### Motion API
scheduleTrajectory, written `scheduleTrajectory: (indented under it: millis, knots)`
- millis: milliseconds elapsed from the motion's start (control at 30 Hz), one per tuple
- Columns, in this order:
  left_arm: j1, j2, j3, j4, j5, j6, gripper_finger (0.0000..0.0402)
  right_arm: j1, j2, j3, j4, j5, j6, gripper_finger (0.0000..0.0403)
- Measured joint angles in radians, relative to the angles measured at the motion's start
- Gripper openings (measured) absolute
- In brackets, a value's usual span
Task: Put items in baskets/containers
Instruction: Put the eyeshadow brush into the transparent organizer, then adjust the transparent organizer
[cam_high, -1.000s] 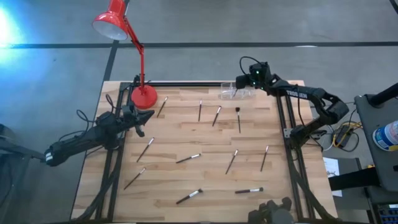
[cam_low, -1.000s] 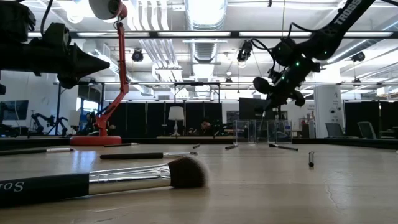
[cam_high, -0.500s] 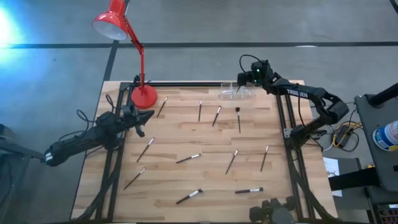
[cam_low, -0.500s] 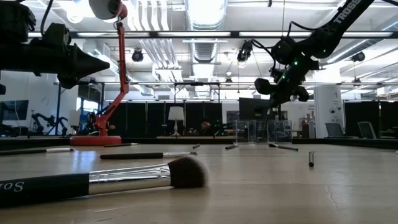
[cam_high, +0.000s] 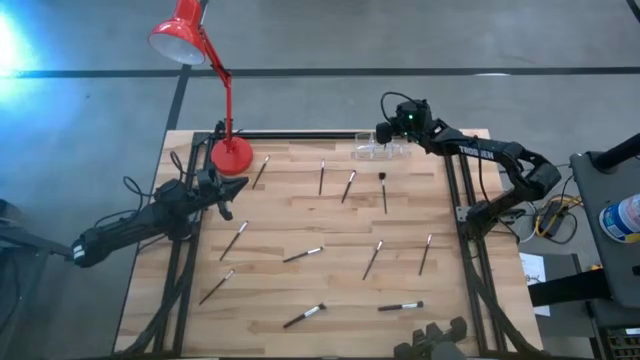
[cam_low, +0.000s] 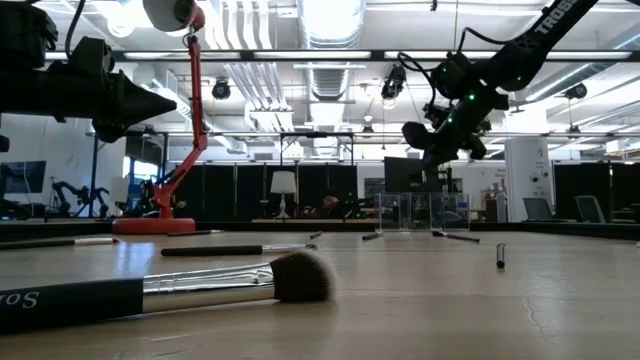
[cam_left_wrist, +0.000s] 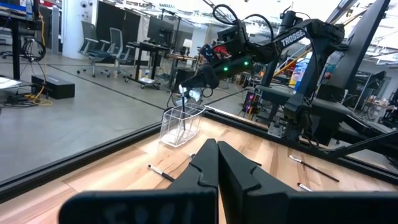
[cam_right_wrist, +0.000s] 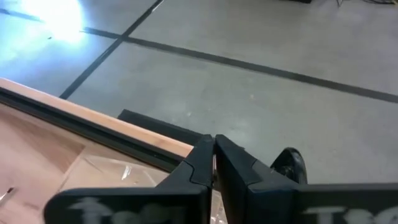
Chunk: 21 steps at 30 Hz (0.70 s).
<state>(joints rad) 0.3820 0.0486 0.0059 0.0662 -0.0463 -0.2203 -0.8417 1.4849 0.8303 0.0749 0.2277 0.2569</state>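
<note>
Several makeup brushes (cam_high: 302, 255) lie flat across the wooden table, one right in front of the low camera (cam_low: 200, 287). The clear organiser (cam_high: 380, 151) (cam_left_wrist: 180, 124) stands at the table's far edge, right of the middle. My right gripper (cam_high: 384, 134) (cam_low: 428, 140) hovers just above it, shut on a thin brush (cam_left_wrist: 185, 111) that points down into the organiser. My left gripper (cam_high: 238, 184) (cam_left_wrist: 216, 153) is shut on nothing and waits above the table's left edge, near the lamp's base. My right gripper pinches a thin brush between its two fingers (cam_right_wrist: 200, 163), coming from above and pointing down. The handle shows as a pale sliver (cam_right_wrist: 213, 163) between them. The brush hangs upright below the fingers, its lower end inside the organiser; whether it touches the bottom, I cannot tell.
A red desk lamp stands with its base (cam_high: 231, 154) on the far left corner and its shade (cam_high: 178, 40) out beyond the table. A black rail (cam_high: 300, 134) runs along the far edge. Bare wood lies between the scattered brushes.
My right gripper has stayed over the organiser, shifting slightly toward the table's left and rising a little, still shut. The left arm and the brushes on the table have kept still.
</note>
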Motion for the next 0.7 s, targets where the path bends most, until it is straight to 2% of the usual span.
scheduleTrajectory:
  millis: [300,400,500,600,700]
  knots:
    - [0.0,0.0,0.0,-0.001,0.0,0.0,0.0,0.005,-0.044,0.035,-0.105,-0.001,-0.017,0.0083]
    - [0.0,0.0,0.0,-0.002,0.0,0.0,0.0,0.022,-0.061,0.062,-0.149,-0.009,-0.077,0.0097]
    - [0.0,0.0,0.0,-0.002,0.0,0.001,0.0,0.06,-0.073,0.079,-0.193,-0.076,-0.137,0.0088]
    - [0.0,0.0,0.0,-0.002,0.0,0.011,0.0,0.114,-0.078,0.082,-0.224,-0.191,-0.192,0.0058]
    - [0.0,0.0,0.0,-0.002,-0.006,0.015,0.0,0.178,-0.064,0.079,-0.262,-0.237,-0.228,0.0022]
